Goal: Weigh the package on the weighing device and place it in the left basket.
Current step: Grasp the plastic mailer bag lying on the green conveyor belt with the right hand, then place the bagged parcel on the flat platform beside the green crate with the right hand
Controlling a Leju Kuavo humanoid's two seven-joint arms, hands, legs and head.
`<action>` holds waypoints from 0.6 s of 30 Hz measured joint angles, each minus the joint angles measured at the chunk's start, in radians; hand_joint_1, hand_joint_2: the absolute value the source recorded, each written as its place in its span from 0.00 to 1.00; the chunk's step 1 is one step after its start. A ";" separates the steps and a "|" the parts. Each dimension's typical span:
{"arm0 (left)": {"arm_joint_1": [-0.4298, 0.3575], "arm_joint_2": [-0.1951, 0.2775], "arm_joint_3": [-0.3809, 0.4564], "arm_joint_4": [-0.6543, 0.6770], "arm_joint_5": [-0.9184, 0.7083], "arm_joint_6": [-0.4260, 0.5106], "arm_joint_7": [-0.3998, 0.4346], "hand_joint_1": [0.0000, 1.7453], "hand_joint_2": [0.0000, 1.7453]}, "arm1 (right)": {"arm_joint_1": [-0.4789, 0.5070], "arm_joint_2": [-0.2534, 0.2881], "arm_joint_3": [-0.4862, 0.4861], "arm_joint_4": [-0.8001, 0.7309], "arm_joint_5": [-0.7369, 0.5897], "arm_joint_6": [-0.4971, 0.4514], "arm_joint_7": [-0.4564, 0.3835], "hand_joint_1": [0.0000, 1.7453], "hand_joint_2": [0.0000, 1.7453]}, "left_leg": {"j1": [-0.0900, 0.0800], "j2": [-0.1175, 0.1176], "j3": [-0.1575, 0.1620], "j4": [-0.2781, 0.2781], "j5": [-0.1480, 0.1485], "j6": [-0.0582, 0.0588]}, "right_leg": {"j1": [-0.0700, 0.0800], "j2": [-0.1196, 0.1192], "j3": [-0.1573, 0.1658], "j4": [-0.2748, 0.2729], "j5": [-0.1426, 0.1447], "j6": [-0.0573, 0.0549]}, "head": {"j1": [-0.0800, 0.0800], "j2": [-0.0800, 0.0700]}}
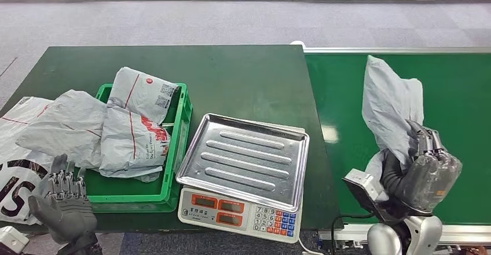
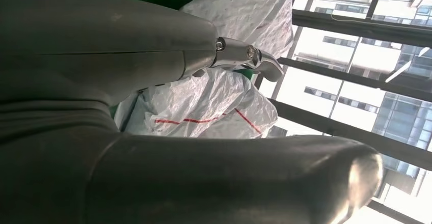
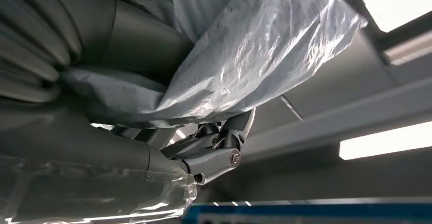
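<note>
Right hand (image 1: 425, 171) is holding a grey poly mailer package (image 1: 389, 107) up over the green conveyor belt (image 1: 463, 98).

The right hand's fingers (image 3: 214, 158) are gripping the package's lower end, and the bag is standing upright above the hand, well apart from the electronic scale (image 1: 243, 208) and its steel weighing tray (image 1: 246, 156), which is sitting bare on the dark green table (image 1: 243, 75). The left hand (image 1: 61, 200) is hovering at the table's near left edge with its fingers apart and holding nothing, just in front of the green plastic basket (image 1: 179, 127). Three grey parcels with red stripes (image 1: 130, 139) are lying in and over that basket, and a white printed bag (image 1: 14, 174) is lying on the table to its left.
</note>
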 joint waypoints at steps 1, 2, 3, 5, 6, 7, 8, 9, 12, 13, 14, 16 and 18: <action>-0.004 0.000 -0.002 0.003 0.000 -0.003 0.002 0.00 0.00 | -0.012 0.000 0.022 -0.013 0.010 -0.001 0.008 1.00 1.00 | 0.000 0.000 0.000 0.000 0.000 0.000 | 0.000 0.000 0.000 0.000 0.000 0.000 | 0.000 0.000; -0.009 0.000 -0.004 0.007 0.000 -0.008 0.004 0.00 0.00 | -0.026 0.001 0.043 -0.021 0.011 0.002 0.014 1.00 1.00 | 0.000 0.000 0.000 0.000 0.000 0.000 | 0.000 0.000 0.000 0.000 0.000 0.000 | 0.000 0.000; -0.015 0.000 -0.007 0.012 0.000 -0.013 0.007 0.00 0.00 | -0.043 0.001 0.064 -0.024 0.006 0.007 0.018 1.00 1.00 | 0.000 0.000 0.000 0.000 0.001 0.000 | 0.000 0.000 0.000 0.000 0.000 0.000 | 0.000 0.000; -0.030 0.001 -0.017 0.027 0.000 -0.024 0.011 0.00 0.00 | -0.092 0.001 0.109 -0.013 -0.008 0.035 0.026 1.00 1.00 | 0.000 0.001 0.000 0.000 0.002 -0.001 | 0.000 0.001 0.000 0.001 0.001 -0.001 | 0.000 0.000; -0.039 0.003 -0.024 0.038 0.001 -0.029 0.012 0.00 0.00 | -0.122 0.002 0.133 0.003 -0.017 0.063 0.031 1.00 1.00 | 0.000 0.001 0.000 0.000 0.002 -0.002 | 0.000 0.001 0.000 0.001 0.002 -0.001 | 0.000 0.000; -0.050 0.005 -0.032 0.049 0.001 -0.035 0.013 0.00 0.00 | -0.154 0.005 0.156 0.027 -0.025 0.097 0.035 1.00 1.00 | 0.000 0.002 0.000 0.000 0.003 -0.002 | 0.000 0.002 0.000 0.001 0.003 -0.001 | 0.000 0.000; -0.061 0.008 -0.042 0.062 0.002 -0.039 0.013 0.00 0.00 | -0.187 0.010 0.178 0.056 -0.034 0.130 0.039 1.00 1.00 | 0.000 0.002 0.000 0.000 0.003 -0.002 | 0.000 0.003 -0.001 0.001 0.004 -0.001 | 0.000 0.000; -0.072 0.011 -0.052 0.074 0.003 -0.043 0.014 0.00 0.00 | -0.216 0.016 0.198 0.089 -0.041 0.157 0.042 1.00 1.00 | 0.000 0.002 0.000 0.000 0.004 -0.002 | 0.000 0.003 -0.001 0.001 0.004 -0.001 | 0.000 0.000; -0.097 0.019 -0.076 0.106 0.004 -0.047 0.014 0.00 0.00 | -0.280 0.036 0.245 0.173 -0.047 0.185 0.045 1.00 1.00 | 0.000 0.001 0.000 0.000 0.006 -0.003 | 0.000 0.003 -0.002 0.001 0.006 -0.001 | 0.000 0.000; -0.103 0.021 -0.081 0.115 0.004 -0.048 0.015 0.00 0.00 | -0.296 0.041 0.257 0.195 -0.048 0.187 0.046 1.00 1.00 | 0.000 0.000 0.000 0.000 0.006 -0.003 | 0.000 0.002 -0.002 0.001 0.006 -0.001 | 0.000 0.000; -0.108 0.023 -0.084 0.122 0.004 -0.048 0.015 0.00 0.00 | -0.308 0.045 0.267 0.213 -0.049 0.191 0.045 1.00 1.00 | 0.000 0.000 -0.001 0.000 0.006 -0.003 | 0.000 0.002 -0.002 0.001 0.006 -0.001 | 0.000 0.000; -0.119 0.026 -0.088 0.136 0.004 -0.050 0.016 0.00 0.00 | -0.332 0.053 0.288 0.249 -0.058 0.213 0.035 1.00 1.00 | 0.000 0.000 -0.001 0.000 0.006 -0.003 | 0.000 0.002 -0.002 0.001 0.006 -0.001 | 0.000 0.000; -0.136 0.029 -0.094 0.155 0.005 -0.054 0.017 0.00 0.00 | -0.357 0.066 0.314 0.295 -0.078 0.251 0.013 1.00 1.00 | 0.000 0.001 -0.002 0.000 0.006 -0.003 | 0.000 0.003 -0.003 0.002 0.006 -0.001 | 0.000 0.000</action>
